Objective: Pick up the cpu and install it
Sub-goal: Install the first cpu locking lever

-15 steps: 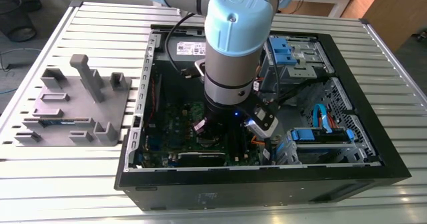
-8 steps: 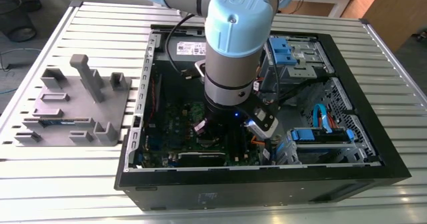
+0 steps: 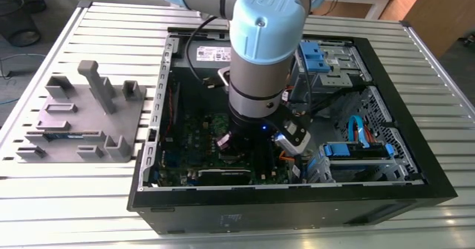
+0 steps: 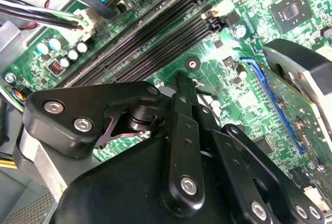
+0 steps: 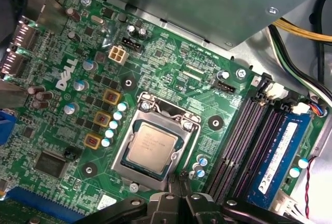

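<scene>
Chip [image 5: 152, 148] lying flat and square inside the socket frame [image 5: 120, 151] on the board, silver top up. Gripper [image 5: 179, 189] just beside the frame's edge, nothing between the fingers; it is shut. Worth confirming even seating on all four sides before pressing anything. Tight quarters: memory slots [image 5: 244, 146] close beside the frame, capacitors [image 5: 113, 125] lining the opposite edge, case wall [image 3: 157, 121] further out.
</scene>
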`<state>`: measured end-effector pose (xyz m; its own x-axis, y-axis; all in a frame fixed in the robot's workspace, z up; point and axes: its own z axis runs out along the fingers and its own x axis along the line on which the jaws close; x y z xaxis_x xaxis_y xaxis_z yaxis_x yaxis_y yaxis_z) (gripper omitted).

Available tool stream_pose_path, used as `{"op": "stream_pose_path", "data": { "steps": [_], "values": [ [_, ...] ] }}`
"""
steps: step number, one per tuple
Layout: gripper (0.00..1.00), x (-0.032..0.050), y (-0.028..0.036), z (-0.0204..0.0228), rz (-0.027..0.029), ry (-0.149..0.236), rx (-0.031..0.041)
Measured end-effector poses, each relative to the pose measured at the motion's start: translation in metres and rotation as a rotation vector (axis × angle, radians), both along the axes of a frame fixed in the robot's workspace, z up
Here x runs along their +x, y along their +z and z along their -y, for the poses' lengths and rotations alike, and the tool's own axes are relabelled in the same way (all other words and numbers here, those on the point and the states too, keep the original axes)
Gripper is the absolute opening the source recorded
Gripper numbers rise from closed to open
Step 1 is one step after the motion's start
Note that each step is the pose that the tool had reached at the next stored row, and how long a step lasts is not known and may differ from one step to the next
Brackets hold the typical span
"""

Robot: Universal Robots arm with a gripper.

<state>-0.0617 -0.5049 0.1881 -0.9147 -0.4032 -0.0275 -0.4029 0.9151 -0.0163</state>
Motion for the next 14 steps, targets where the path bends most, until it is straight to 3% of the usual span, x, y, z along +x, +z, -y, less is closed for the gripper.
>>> {"op": "stream_pose_path", "data": {
  "steps": [10, 14],
  "values": [
    [0.11, 0.0017, -0.0006, 0.0, -0.0001, 0.0, -0.0002],
    [0.11, 0.0017, 0.0058, -0.0001, 0.0002, 0.0, 0.0004]
  ]
}}
